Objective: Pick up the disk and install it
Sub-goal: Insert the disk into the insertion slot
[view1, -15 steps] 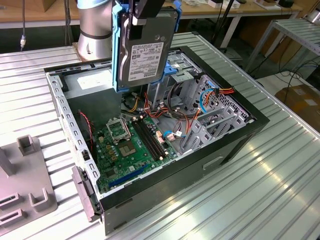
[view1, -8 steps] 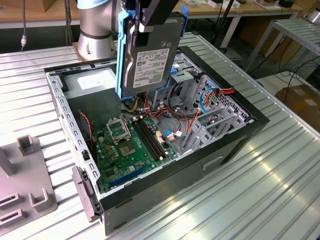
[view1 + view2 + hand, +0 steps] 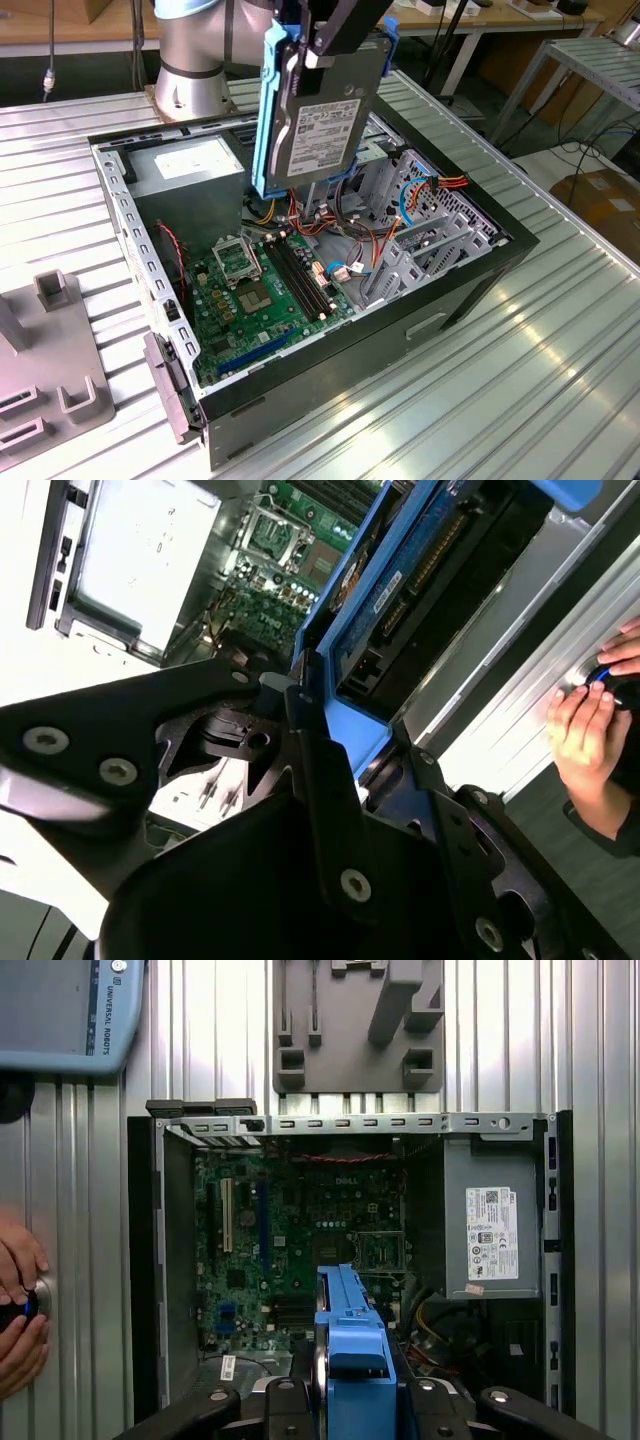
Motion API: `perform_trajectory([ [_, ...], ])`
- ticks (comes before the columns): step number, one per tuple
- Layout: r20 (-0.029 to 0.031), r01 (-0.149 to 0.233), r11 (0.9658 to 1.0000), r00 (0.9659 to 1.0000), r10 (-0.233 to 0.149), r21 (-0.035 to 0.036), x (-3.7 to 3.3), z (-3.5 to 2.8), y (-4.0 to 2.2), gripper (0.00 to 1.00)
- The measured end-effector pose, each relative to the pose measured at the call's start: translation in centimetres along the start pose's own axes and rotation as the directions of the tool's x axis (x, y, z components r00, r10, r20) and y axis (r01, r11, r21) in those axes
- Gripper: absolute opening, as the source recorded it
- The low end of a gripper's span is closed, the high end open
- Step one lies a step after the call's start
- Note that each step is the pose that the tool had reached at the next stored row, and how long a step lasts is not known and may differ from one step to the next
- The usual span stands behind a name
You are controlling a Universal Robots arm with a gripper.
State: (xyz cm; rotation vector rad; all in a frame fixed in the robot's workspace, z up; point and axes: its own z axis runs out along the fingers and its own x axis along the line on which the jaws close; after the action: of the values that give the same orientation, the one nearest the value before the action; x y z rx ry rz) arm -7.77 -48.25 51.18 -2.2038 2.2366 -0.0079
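The disk (image 3: 322, 125) hangs on edge, slightly tilted, above the open computer case (image 3: 470, 290). It is dark metal with a white label, and a bright blue rail runs down each side. My gripper (image 3: 318, 48) is shut on its upper end. In the first wrist view the blue rail (image 3: 350, 1345) sits between my black fingers (image 3: 288, 1400), over the motherboard (image 3: 280, 1250). In the second wrist view the disk's connector edge (image 3: 440, 570) points up toward the camera, and my gripper (image 3: 365, 750) clamps the blue frame.
A grey power supply (image 3: 190, 170) fills the case's far corner. A metal drive cage (image 3: 430, 245) with loose cables stands at the exterior view's right. A grey fixture (image 3: 50, 350) lies on the ribbed table. A person's hands (image 3: 15, 1305) rest beside the case, near a pendant (image 3: 60, 1010).
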Motion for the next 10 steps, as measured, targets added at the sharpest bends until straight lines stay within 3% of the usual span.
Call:
perform_trajectory([
  [5,-0.0001,0.000,1.0000,1.0000,0.000,0.0000,0.06,0.15,-2.24,0.37],
  [7,-0.0001,0.000,1.0000,1.0000,0.000,0.0000,0.13,0.31,-3.56,0.37],
  [10,-0.0003,0.000,1.0000,1.0000,0.000,0.0000,0.96,0.43,-3.78,0.37],
])
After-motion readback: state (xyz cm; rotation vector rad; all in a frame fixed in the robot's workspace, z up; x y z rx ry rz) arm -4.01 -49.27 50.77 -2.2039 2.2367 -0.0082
